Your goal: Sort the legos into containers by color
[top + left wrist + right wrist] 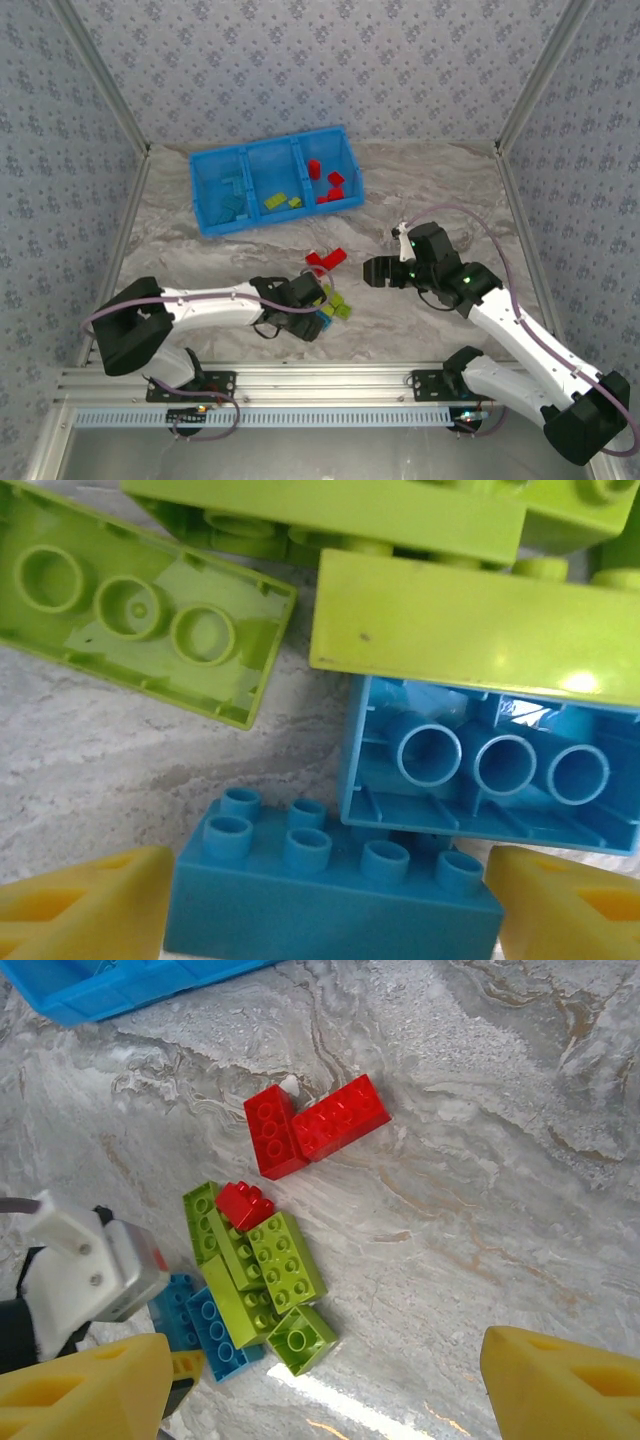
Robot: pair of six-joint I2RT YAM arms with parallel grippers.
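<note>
A robot test booth: patterned walls (300,60) on metal posts (100,85) enclosed a marble-look table (440,190), and a left arm (210,300) and right arm (520,335) stood bolted to a metal rail (320,382).

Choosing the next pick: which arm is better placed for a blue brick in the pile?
Left. The left claw is down at the pile, fingers flanking a studs-up blue brick. The right claw hangs open beside the pile, over bare table.
</note>
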